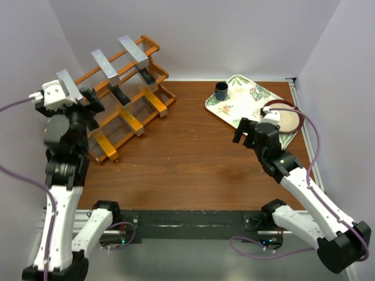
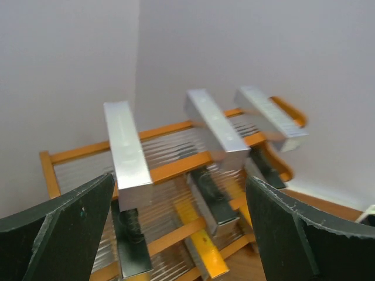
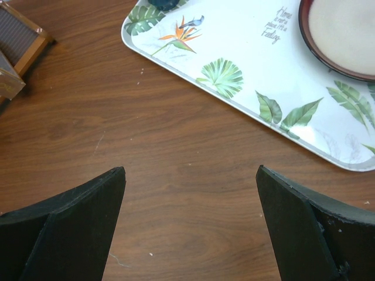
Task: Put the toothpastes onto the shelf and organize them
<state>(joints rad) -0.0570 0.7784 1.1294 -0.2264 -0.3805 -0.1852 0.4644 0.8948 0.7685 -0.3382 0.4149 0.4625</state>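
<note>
The left gripper (image 2: 179, 177) is held wide open; a silver toothpaste (image 2: 126, 155) lies just beyond, seemingly untouched, on the shelf (image 2: 73, 154).

One shelf (image 1: 149, 42) stands at the upper left of the top view and has three tiers. It holds three silver cartons (image 1: 104, 63), three black cartons (image 1: 119, 93) and three orange cartons (image 1: 132, 122), nine in all. The leftmost black one is partly hidden in the top view, but the left wrist view shows it. One tray (image 1: 240, 104) lies at the upper right. It carries one dark cup (image 1: 221, 91) and one round plate (image 1: 288, 119) with a dark red rim. There is one wooden surface (image 1: 193, 158). Two arms (image 1: 64, 199) rise from the bottom edge. There are two tools, the left tool (image 2: 180, 178) and the right tool (image 3: 190, 170), each with two dark fingers (image 3: 70, 222).
</note>
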